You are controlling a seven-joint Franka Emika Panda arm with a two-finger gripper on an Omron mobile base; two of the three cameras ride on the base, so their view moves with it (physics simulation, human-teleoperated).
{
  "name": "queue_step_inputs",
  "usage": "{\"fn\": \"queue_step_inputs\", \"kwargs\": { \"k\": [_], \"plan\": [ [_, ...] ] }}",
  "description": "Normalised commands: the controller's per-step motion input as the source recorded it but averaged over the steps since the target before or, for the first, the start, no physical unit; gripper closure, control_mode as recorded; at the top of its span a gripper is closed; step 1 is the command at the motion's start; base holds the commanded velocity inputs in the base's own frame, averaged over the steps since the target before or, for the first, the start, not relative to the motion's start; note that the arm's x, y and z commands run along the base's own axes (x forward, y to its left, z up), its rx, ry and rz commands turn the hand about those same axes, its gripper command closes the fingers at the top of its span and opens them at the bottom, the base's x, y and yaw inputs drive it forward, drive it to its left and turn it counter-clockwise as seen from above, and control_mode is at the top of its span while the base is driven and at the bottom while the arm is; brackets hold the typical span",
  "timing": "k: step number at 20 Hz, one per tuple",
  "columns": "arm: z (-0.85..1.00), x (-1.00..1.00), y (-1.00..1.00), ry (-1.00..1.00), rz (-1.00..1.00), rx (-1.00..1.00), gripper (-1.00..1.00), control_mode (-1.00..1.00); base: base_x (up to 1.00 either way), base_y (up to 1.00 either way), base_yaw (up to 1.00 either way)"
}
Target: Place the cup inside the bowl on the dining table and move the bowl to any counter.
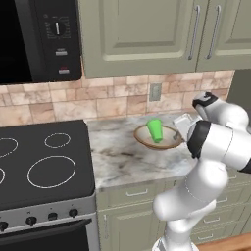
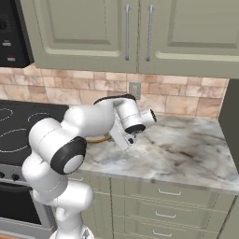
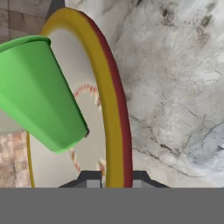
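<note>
Evidently the gripper (image 3: 111,177) pinches the bowl (image 1: 169,140) by its stiff, thin rim, mid-counter (image 1: 122,162); the light cup (image 1: 155,130) inside sits tilted and could topple.

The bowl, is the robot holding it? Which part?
Yes. The gripper has the bowl by its rim, jaws on either side of the edge. The cup sits inside, untouched.
</note>
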Motion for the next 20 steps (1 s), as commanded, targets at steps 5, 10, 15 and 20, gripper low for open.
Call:
{"fn": "queue_step_inputs", "kwargs": {
  "k": [5,10,15,20],
  "plan": [
    [-0.20,0.19,-0.34,0.00,0.02,0.00,1.00,-1.00,0.00,0.00,0.00],
    [-0.18,0.17,-0.33,0.00,0.01,0.00,1.00,-1.00,0.00,0.00,0.00],
    [-0.11,0.33,-0.32,0.00,0.01,0.00,1.00,-1.00,0.00,0.00,0.00],
    [-0.06,0.30,-0.23,0.00,0.00,0.00,1.00,-1.00,0.00,0.00,0.00]
  ]
}}
